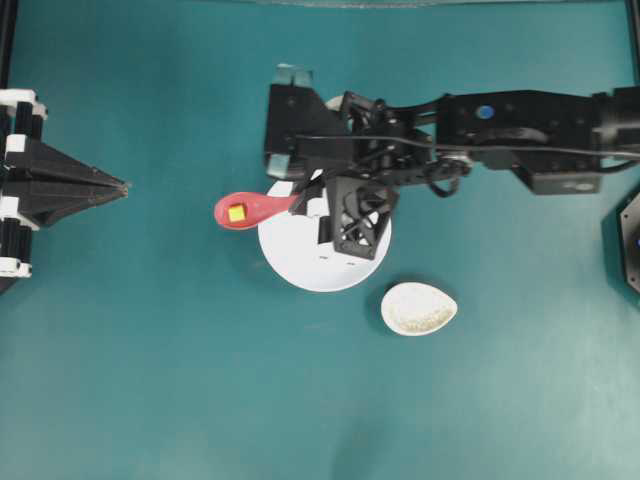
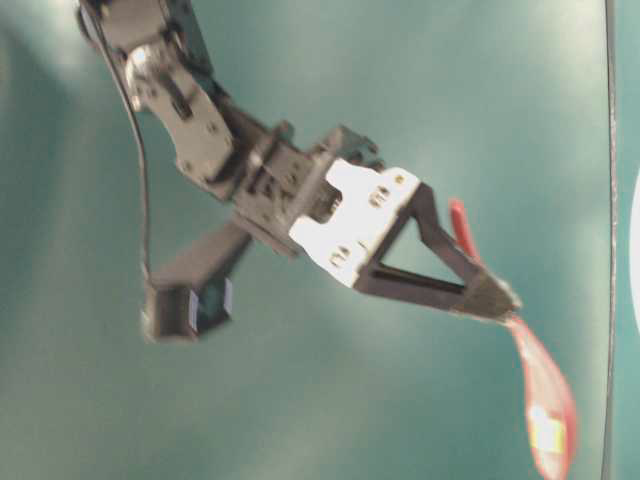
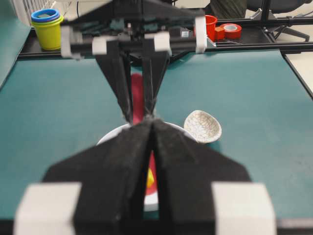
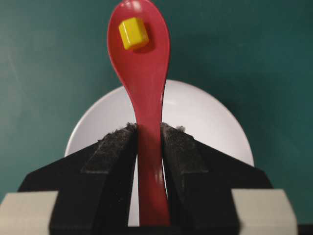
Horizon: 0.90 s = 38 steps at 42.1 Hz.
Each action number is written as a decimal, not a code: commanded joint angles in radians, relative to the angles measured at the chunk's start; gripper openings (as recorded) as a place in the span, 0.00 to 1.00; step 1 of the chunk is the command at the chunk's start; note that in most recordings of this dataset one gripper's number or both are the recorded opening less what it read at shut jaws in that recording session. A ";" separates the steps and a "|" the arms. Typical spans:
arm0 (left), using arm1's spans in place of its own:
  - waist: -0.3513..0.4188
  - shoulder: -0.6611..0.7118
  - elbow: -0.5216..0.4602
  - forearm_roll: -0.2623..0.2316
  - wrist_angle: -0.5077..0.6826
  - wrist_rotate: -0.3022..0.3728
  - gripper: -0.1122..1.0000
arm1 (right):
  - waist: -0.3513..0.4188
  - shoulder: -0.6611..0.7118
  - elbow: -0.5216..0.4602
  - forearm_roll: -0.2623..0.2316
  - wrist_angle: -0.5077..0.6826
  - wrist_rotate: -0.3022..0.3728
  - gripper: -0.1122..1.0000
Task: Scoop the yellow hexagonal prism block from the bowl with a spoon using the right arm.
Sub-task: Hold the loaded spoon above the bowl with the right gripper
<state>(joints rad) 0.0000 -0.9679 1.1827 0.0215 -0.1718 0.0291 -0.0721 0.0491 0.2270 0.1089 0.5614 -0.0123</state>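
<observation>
The right gripper (image 4: 149,142) is clamping the spoon (image 4: 143,83) by its handle, the long axis running straight out beyond the bowl (image 1: 300,255); the yellow block (image 4: 133,33) is sitting in the scoop, clear of the bowl's rim.

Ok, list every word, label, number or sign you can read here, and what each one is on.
None can be read: the spoon, yellow block, bowl, speckled dish and both arms bear no legible text.
Background cups and tape roll: no markings visible.
</observation>
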 commanded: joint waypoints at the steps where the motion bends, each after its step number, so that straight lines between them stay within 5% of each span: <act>1: 0.002 0.005 -0.015 0.003 -0.014 -0.002 0.10 | 0.002 -0.067 0.023 0.003 -0.046 0.002 0.31; 12: 0.002 0.005 -0.015 0.003 -0.029 -0.002 0.10 | 0.002 -0.170 0.114 0.087 -0.087 0.002 0.31; 23: 0.002 -0.002 -0.018 0.003 -0.048 0.005 0.10 | 0.002 -0.252 0.143 0.199 -0.009 0.009 0.31; 38: 0.002 -0.035 -0.023 0.003 -0.040 0.008 0.10 | 0.000 -0.353 0.173 0.193 0.057 0.089 0.31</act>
<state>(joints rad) 0.0000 -1.0048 1.1827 0.0215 -0.2086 0.0368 -0.0706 -0.2623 0.4080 0.3053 0.6167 0.0767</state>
